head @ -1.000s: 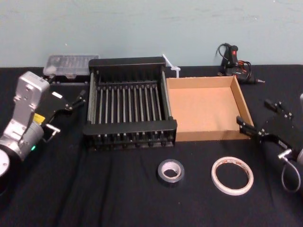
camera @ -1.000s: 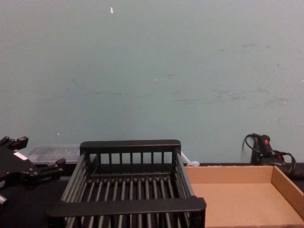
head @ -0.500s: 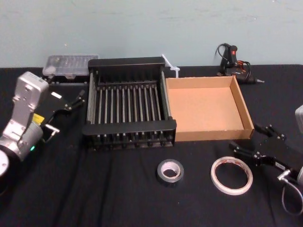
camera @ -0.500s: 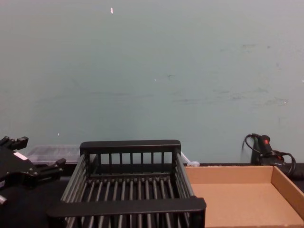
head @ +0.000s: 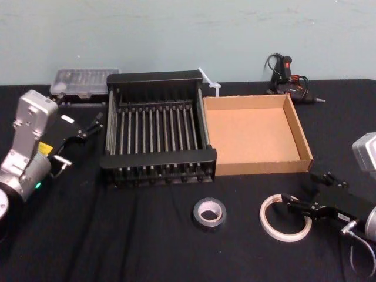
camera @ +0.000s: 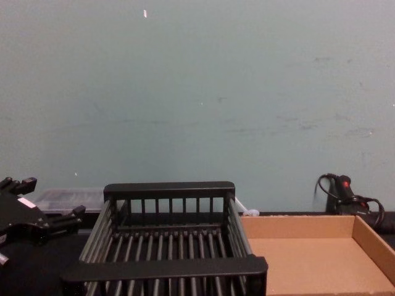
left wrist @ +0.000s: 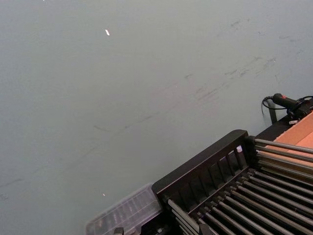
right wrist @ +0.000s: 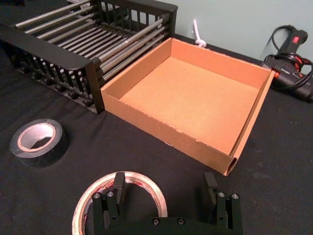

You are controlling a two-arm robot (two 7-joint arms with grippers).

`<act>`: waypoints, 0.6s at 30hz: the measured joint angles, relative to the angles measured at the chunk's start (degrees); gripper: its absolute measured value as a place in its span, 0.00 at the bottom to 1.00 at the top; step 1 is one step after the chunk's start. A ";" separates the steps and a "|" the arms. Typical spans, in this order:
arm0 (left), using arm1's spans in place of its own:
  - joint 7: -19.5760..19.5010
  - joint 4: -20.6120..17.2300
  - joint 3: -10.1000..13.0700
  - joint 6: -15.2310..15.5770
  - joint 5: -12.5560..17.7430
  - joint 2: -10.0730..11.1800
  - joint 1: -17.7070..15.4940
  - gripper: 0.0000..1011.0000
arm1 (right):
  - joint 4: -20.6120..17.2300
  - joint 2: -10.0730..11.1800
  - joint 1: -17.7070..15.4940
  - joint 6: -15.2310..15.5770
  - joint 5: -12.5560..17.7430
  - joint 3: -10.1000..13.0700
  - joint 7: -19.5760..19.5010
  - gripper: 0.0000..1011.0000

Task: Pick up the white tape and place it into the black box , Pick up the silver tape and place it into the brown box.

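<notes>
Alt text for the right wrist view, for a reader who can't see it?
The open right gripper straddles the rim of the white tape on the black table. The silver tape lies beside it; the brown box and black box sit beyond.

A workshop or lab bench (head: 147, 247), by the look of it; black cloth draped across it, a bare teal wall (camera: 197, 92) scuffed and scratched behind; a hot-glue gun (head: 288, 76) with coiled cord at the back; a clear plastic parts case (head: 82, 81) at the far left; no home furnishings here.
</notes>
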 joint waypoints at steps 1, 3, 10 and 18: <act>0.00 0.00 0.00 0.00 0.00 0.00 0.00 0.99 | 0.10 -0.11 0.06 0.15 -0.08 0.00 0.08 0.99; 0.00 0.00 0.00 0.00 0.00 0.00 0.00 0.99 | 0.35 -0.34 0.18 0.52 -0.28 0.00 0.28 0.99; 0.00 0.00 0.00 0.00 0.00 0.00 0.00 0.99 | 1.58 -1.31 0.83 1.90 -1.66 -0.27 1.18 0.99; 0.00 0.00 0.00 0.00 0.00 0.00 0.00 0.99 | 2.54 -2.04 1.26 2.95 -2.87 -0.30 1.94 0.99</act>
